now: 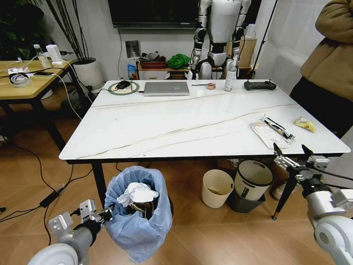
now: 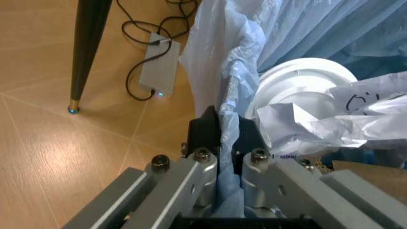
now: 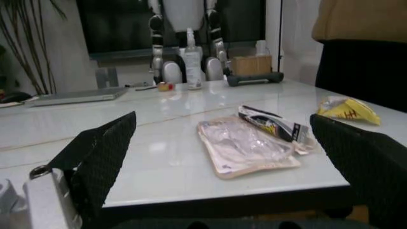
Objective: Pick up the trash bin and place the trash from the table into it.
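Observation:
The trash bin (image 1: 138, 223), lined with a crinkled light-blue bag, stands on the floor in front of the table (image 1: 165, 130). My left gripper (image 1: 107, 213) is shut on its rim; the left wrist view shows the jaws (image 2: 226, 140) pinching the blue bag (image 2: 229, 71). White tissues (image 1: 137, 193) and a paper cup (image 2: 299, 90) lie inside. On the table's right end lie a clear plastic package (image 1: 267, 135), a black-and-white wrapper (image 1: 279, 128) and a yellow wrapper (image 1: 305, 125). My right gripper (image 1: 293, 157) is open, just before the front edge, level with the package (image 3: 248, 145) and yellow wrapper (image 3: 348, 109).
A cream bucket (image 1: 216, 187) and a grey-and-white bin (image 1: 252, 179) stand under the table. A laptop (image 1: 166, 88), tape roll (image 1: 210, 85), bottle (image 1: 230, 77) and black device (image 1: 259, 85) sit along the far edge. A person (image 1: 331, 66) stands at the right, a wooden table (image 1: 27, 77) at the left.

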